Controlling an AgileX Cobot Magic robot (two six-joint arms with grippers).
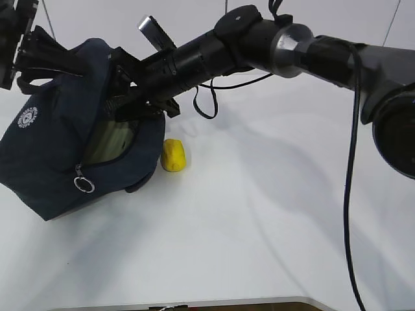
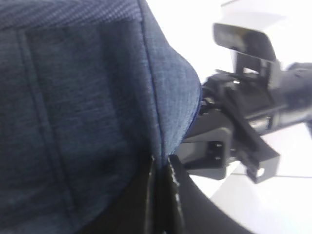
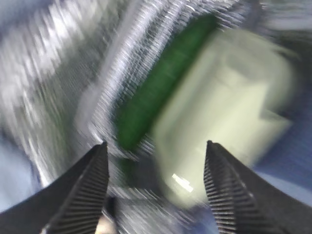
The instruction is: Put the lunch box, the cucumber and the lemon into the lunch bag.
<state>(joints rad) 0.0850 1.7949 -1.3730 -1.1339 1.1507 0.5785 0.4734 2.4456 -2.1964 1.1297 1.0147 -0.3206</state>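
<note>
The navy lunch bag [image 1: 52, 149] lies tilted at the left, its mouth open toward the right. My left gripper [image 2: 161, 163] is shut on the bag's fabric edge [image 2: 165, 97] and holds it up. My right gripper [image 3: 156, 146] is open and empty inside the bag's mouth, reaching in from the right [image 1: 133, 97]. In the blurred right wrist view the dark green cucumber [image 3: 161, 83] lies beside the pale green lunch box [image 3: 219, 107] on the silver lining. The yellow lemon [image 1: 174, 155] sits on the table just right of the bag.
The white table [image 1: 259, 214] spreads to the right and front of the bag. A black cable [image 1: 207, 103] hangs under the right arm. The zipper's ring pull [image 1: 83, 184] dangles at the bag's front.
</note>
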